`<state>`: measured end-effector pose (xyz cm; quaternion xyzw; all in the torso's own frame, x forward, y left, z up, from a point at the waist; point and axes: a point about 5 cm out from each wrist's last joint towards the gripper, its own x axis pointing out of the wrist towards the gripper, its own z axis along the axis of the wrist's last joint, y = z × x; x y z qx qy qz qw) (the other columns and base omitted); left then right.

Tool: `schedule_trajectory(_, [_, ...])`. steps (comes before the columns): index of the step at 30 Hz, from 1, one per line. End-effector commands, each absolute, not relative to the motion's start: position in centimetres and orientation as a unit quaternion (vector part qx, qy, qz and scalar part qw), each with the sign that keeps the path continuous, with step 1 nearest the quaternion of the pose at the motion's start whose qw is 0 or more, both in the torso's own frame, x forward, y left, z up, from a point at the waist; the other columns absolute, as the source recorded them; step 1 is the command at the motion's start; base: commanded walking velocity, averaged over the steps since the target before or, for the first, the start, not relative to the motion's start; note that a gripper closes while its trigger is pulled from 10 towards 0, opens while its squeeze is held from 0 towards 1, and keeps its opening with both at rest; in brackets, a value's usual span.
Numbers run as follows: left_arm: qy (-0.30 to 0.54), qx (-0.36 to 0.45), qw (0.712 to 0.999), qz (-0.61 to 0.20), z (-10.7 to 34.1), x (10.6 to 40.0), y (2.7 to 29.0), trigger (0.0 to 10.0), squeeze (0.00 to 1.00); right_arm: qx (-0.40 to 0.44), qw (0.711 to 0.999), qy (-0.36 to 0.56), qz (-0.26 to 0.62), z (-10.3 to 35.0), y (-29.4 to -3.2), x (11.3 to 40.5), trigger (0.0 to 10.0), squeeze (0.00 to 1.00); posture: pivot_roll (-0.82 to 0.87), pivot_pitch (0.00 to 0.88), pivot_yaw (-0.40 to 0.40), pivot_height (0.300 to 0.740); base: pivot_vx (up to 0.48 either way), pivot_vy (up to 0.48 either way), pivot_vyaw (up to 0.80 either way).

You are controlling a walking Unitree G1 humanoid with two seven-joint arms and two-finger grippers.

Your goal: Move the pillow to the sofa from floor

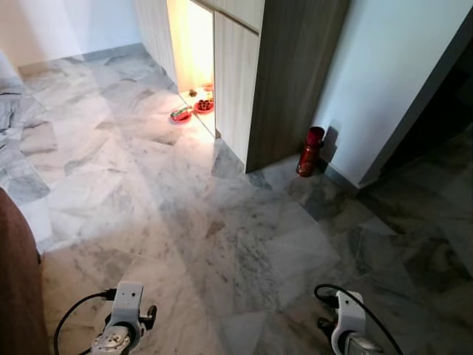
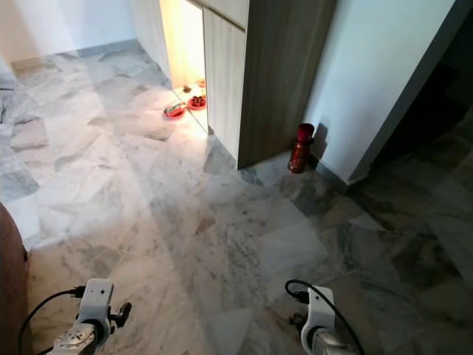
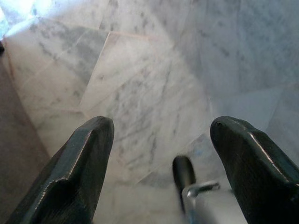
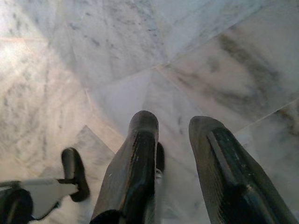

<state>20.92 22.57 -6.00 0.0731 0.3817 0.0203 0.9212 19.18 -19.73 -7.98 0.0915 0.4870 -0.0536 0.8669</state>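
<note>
Left wrist view: the left hand [image 3: 159, 154] hangs with fingers set wide apart, holding nothing, over the marble floor [image 3: 154, 79]; the right hand [image 4: 173, 154] has its fingers a narrow gap apart, likewise empty. From the head camera, a brown edge [image 1: 16, 281] sits at 9 o'clock, a red bottle [image 1: 310, 151] at 1 o'clock against the wall beside the wooden cabinet [image 1: 284, 74], and red dishes [image 1: 191, 108] at 12 o'clock. The pillow's position cannot be told.

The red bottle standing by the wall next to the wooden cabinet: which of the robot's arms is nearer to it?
Right. The red bottle stands ahead on the robot's right side; the right arm hangs low below it, while the left arm hangs low across the marble floor.
</note>
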Motion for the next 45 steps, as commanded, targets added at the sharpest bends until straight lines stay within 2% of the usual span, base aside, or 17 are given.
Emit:
schedule_trajectory(1, [0.402,0.080,0.912,0.013,-6.4,20.3,22.7,10.0,0.00,0.103,0.870,0.478,-0.061,-7.8,-19.6,19.5,10.0,0.00,0.01,0.000,-0.008,0.740,0.000,0.000,0.00])
schedule_trajectory(11, [0.421,0.041,0.905,0.034,-7.0,18.9,23.3,10.0,0.00,0.097,0.874,0.472,-0.060,-7.7,-19.5,19.8,10.0,0.00,0.02,0.000,-0.021,0.740,0.000,0.000,0.00])
schedule_trajectory(15, [0.431,0.029,0.901,0.048,-7.4,18.2,23.5,10.0,0.00,0.068,0.876,0.476,-0.039,-7.6,-19.8,19.8,10.0,0.00,0.03,0.000,-0.041,0.740,0.000,0.000,0.00])
schedule_trajectory(19, [0.436,0.019,0.898,0.051,-7.8,17.9,22.4,10.0,0.00,0.055,0.873,0.483,-0.037,-7.6,-20.1,19.7,10.0,0.00,0.03,0.004,-0.044,0.740,0.000,0.000,0.75])
schedule_trajectory(45, [0.436,0.022,0.899,0.044,-7.9,17.6,22.4,10.0,0.00,0.047,0.870,0.489,-0.030,-7.8,-19.9,19.4,10.0,0.00,0.03,0.000,-0.027,0.740,0.000,0.000,0.80])
